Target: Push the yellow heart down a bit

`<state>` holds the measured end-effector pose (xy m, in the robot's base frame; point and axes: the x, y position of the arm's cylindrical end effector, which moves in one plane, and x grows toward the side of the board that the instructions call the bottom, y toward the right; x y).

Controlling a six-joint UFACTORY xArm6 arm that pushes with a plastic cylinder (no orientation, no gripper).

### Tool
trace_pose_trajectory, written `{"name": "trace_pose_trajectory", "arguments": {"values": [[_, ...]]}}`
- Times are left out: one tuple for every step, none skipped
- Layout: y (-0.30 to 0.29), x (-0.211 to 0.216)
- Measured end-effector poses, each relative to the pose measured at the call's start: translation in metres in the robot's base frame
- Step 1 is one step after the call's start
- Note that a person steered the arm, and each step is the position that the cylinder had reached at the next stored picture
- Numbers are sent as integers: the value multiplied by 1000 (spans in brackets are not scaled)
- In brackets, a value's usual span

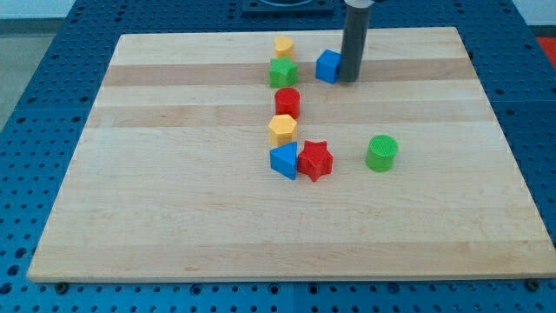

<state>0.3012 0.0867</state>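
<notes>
My tip (349,78) rests on the board near the view's top, right beside a blue block (327,66), touching or almost touching its right side. A small yellow block (283,45), which looks like the heart, sits to the left of the blue block at the top of a column of blocks. It is about 75 px left of my tip and a little higher. A green star (282,73) lies directly below it. A second yellow block (282,129), hexagon-like, sits lower in the column.
A red cylinder (287,102) sits between the green star and the lower yellow block. A blue triangle (283,161) and a red star (314,160) lie side by side below. A green cylinder (381,152) stands alone to the right. The wooden board (174,217) lies on a blue perforated table.
</notes>
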Motion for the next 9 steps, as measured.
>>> {"name": "trace_pose_trajectory", "arguments": {"values": [[-1,-1],[45,-27],[45,-86],[-2,-107],[-67,-96],[-110,-91],[-150,-88],[-154,-88],[-154,-90]]}}
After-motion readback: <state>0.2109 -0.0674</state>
